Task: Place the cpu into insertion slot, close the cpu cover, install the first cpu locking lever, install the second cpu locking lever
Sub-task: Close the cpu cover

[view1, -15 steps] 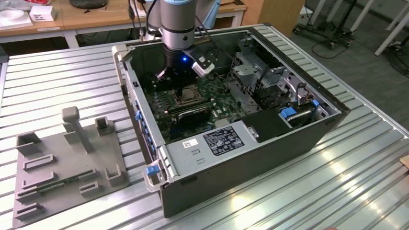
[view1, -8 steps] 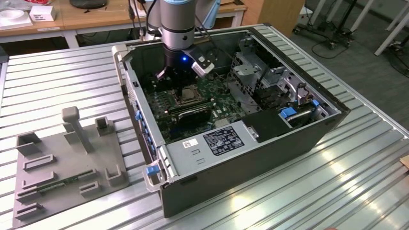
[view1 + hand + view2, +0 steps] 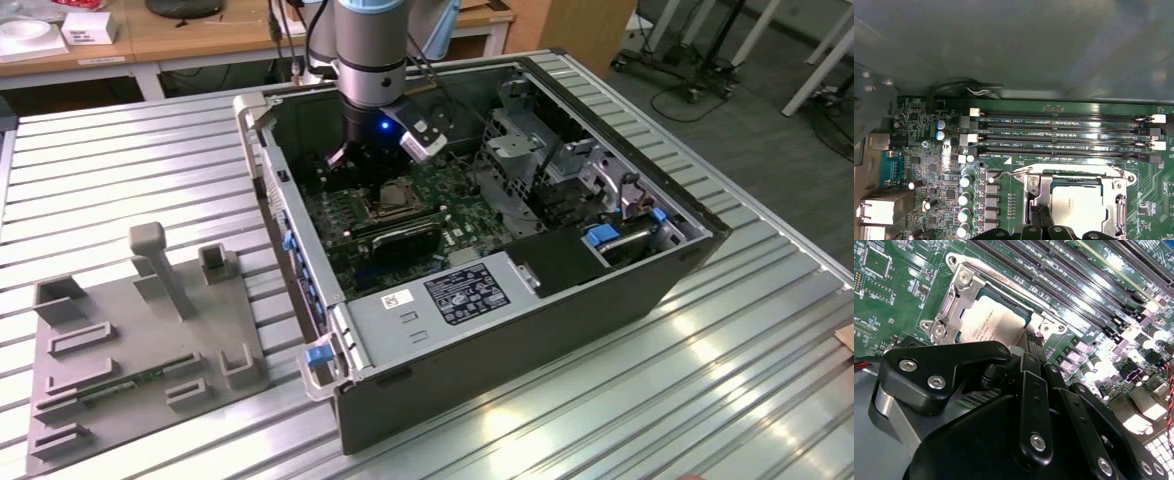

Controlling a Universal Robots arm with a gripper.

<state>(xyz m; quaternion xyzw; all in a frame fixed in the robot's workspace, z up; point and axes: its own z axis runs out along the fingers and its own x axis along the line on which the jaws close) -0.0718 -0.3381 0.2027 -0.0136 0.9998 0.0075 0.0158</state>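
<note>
The jaws are drawn together with nothing between them. In the second wrist view the gripper (image 3: pixel 1026 342) has its black tips down at one edge of the chip (image 3: pixel 994 320); I cannot tell whether they touch it. In the first wrist view the gripper (image 3: pixel 1040 218) is likewise at the chip's edge.

The chip lies flat in the socket (image 3: pixel 395 200), pale face up. The silvery cover (image 3: pixel 951 302) lies flat around it, and its cut-out centre leaves the chip's face bare.

Just beyond the socket, long black memory slots (image 3: pixel 1064 132) run side by side across the green board (image 3: pixel 929 170). A row of small silver capacitors (image 3: pixel 965 181) stands near the socket's other side.

In the exterior view the arm (image 3: pixel 370 45) stands straight down into an open computer case (image 3: pixel 534 330) lying on its side on a slatted metal table (image 3: pixel 134 150). A grey tray (image 3: pixel 134 340) with upright holders sits near the case, on the exterior view's left
</note>
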